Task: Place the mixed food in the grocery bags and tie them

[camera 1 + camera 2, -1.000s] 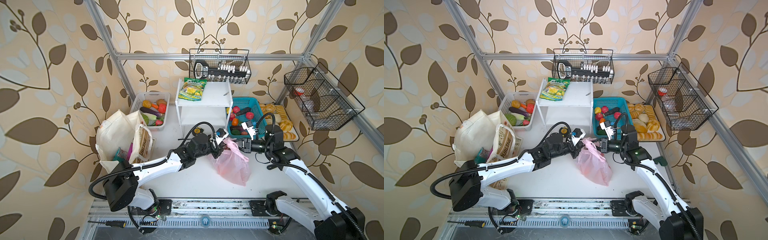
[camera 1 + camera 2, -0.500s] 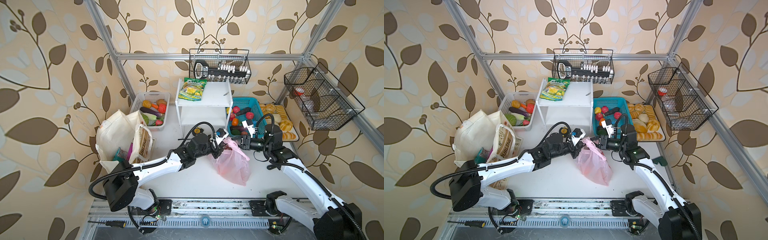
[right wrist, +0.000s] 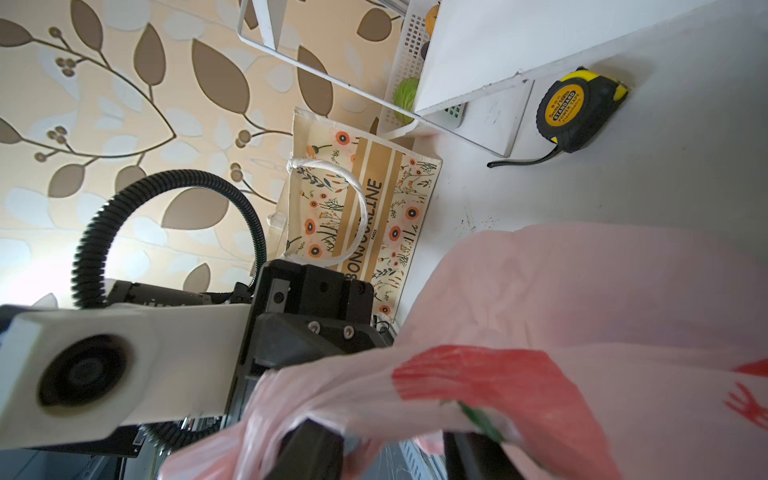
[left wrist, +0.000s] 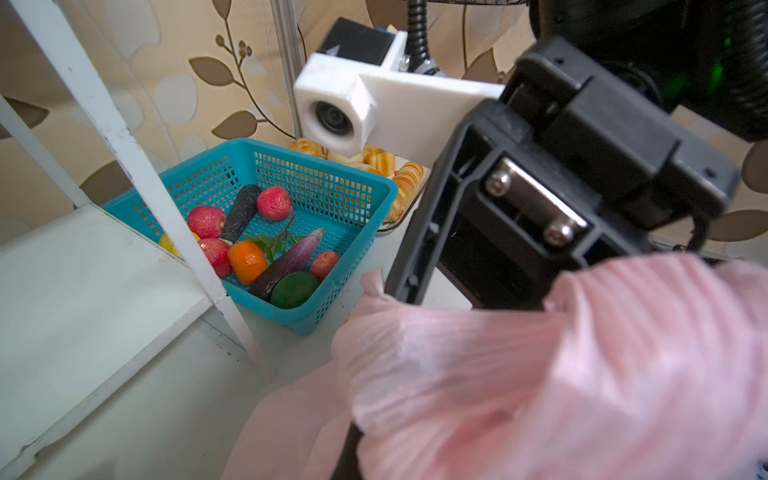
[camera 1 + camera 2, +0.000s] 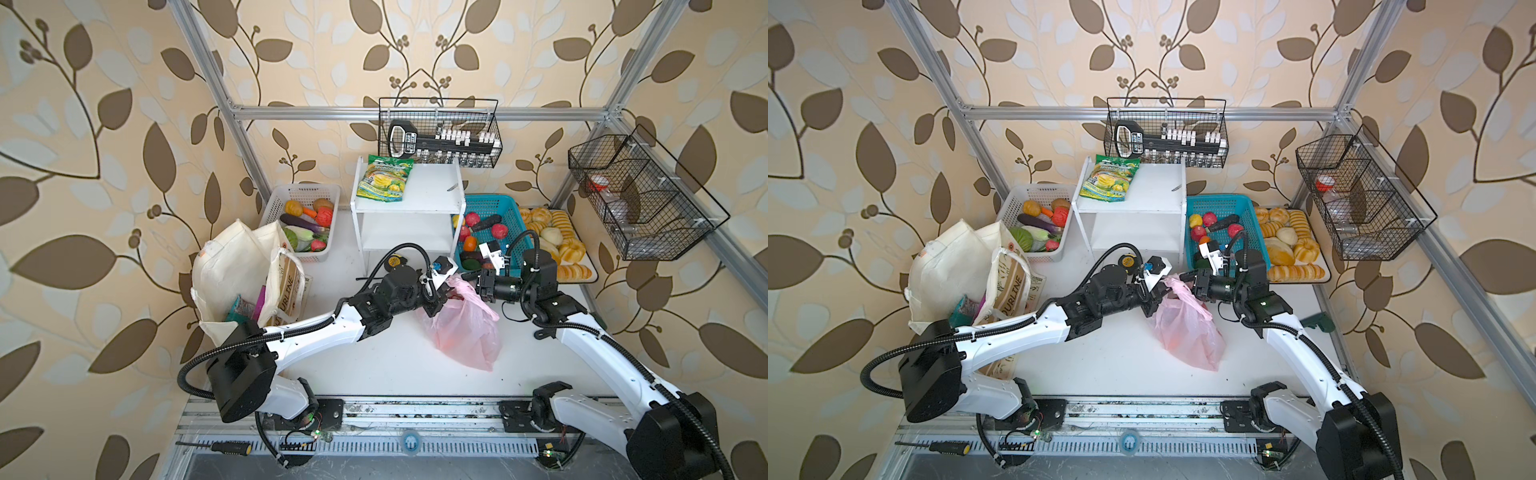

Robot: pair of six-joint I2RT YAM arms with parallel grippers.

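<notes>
Fingers of the left gripper [image 5: 434,303] are pressed together, and they pinch the top of the pink plastic bag [image 5: 469,336]. The bag sits near the middle of the white desk [image 5: 374,370], just in front of the white shelf [image 5: 409,199]. Its fat bottom lies on the desk and its top is lifted up between the two arms. Something reddish shows faintly through the thin plastic, but I cannot tell what it is. In the right wrist view the two dark fingers [image 3: 309,451] of the right gripper [image 3: 382,434] stand apart, and a strip of the pink bag with a red print lies over them.

The canvas tote [image 5: 232,266] stands at the left edge of the desk, well apart from the pink bag. A teal snack packet [image 5: 239,311] and a purple snack packet [image 5: 261,300] lie inside it, below the rim. Just behind the right gripper is a teal basket [image 4: 332,174] with red toy fruits [image 4: 206,221] and an orange toy fruit [image 4: 247,262] in it. A green-and-yellow snack packet [image 5: 384,179] lies on top of the shelf.
</notes>
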